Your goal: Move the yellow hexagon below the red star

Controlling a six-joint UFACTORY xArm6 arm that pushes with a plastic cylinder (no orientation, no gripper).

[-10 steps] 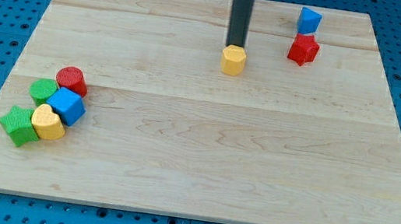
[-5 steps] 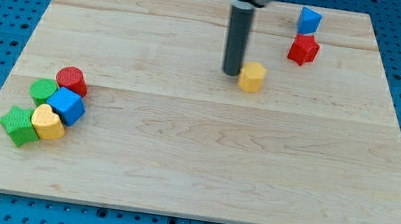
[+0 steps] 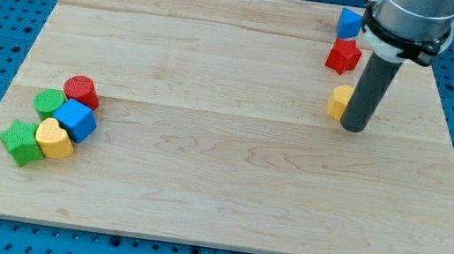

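Yellow hexagon block [image 3: 338, 101] is pressed against the left of my tip [image 3: 353, 128], a gripperless rod holding nothing, with the red star block [image 3: 343, 55] above.

Rod upright at the view's upper right, lower end planted on the desk; my tip [image 3: 353, 127] in plain sight.

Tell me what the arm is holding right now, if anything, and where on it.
Nothing is held. My tip only pushes; it stands against the right side of the yellow hexagon, which sits just below the red star.
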